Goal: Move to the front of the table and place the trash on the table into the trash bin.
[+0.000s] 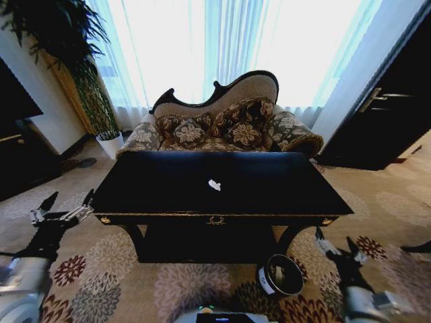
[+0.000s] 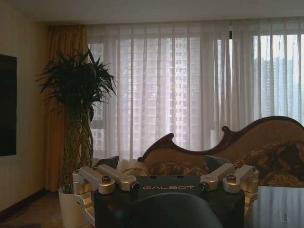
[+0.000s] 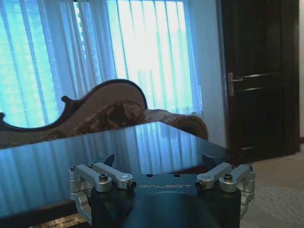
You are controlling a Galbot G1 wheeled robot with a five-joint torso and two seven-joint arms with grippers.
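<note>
The glossy black table (image 1: 161, 182) with gold trim stands right in front of me. A small white scrap of trash (image 1: 214, 184) lies near the middle of its top. On the carpet at the table's front right sits the black trash bin (image 1: 279, 276) with a white label. My left gripper (image 1: 66, 202) hangs open and empty beside the table's left end, higher than its top. My right gripper (image 1: 335, 241) is open and empty low at the table's right front corner, just right of the bin. The right wrist view looks across the shiny tabletop (image 3: 142, 147) past the open right gripper (image 3: 159, 160). The left gripper (image 2: 161, 164) also shows open.
A patterned sofa (image 1: 222, 124) stands behind the table in front of curtained windows. A tall plant in a white pot (image 1: 110, 143) is at the back left, near dark furniture (image 1: 20, 155). A dark door (image 1: 390, 114) is at the right. Patterned carpet (image 1: 188, 282) lies between me and the table.
</note>
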